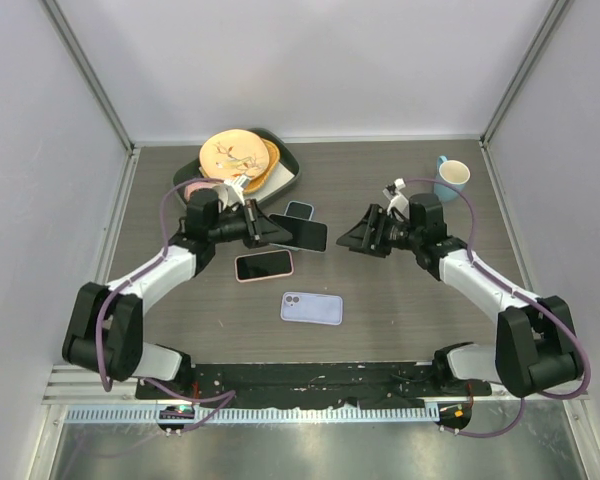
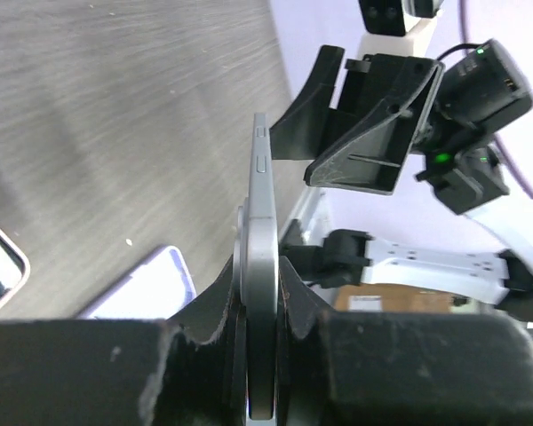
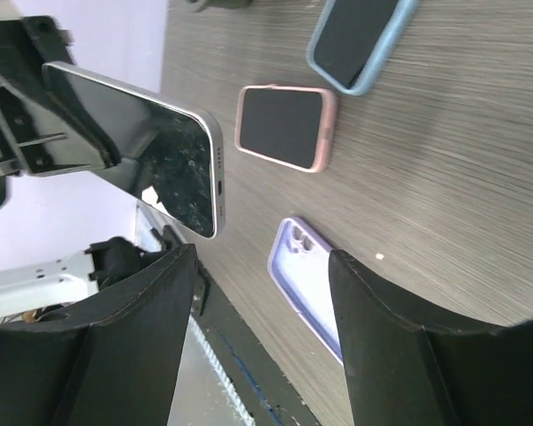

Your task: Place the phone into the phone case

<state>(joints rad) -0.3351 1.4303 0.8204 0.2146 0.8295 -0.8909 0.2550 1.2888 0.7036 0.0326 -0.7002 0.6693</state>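
Your left gripper (image 2: 259,297) shows right up close in its own camera, and its jaws pinch one end of the phone (image 2: 261,204). You see the phone from its thin silver edge there, with the side buttons showing. From above, the phone hangs in the air over the table (image 1: 410,310), with its dark screen facing up. Its free end sticks out toward your right gripper (image 1: 353,232). That gripper faces the phone with its jaws spread wide. It holds nothing and does not touch the phone; a gap shows between them.

The phone case (image 1: 311,308) is light purple. It lies flat on the table, closer to the arm bases than the phone, about halfway between your two arms. You can see the camera hole at its left end. Nothing touches it.

A pink phone (image 1: 264,265) lies flat just up and left of the case, near your left gripper. A blue phone (image 1: 299,209) lies just behind the held phone. Yellow plates (image 1: 230,155) sit in a dark tray (image 1: 291,170) at the back left. A mug (image 1: 452,177) with a blue handle stands at the back right.
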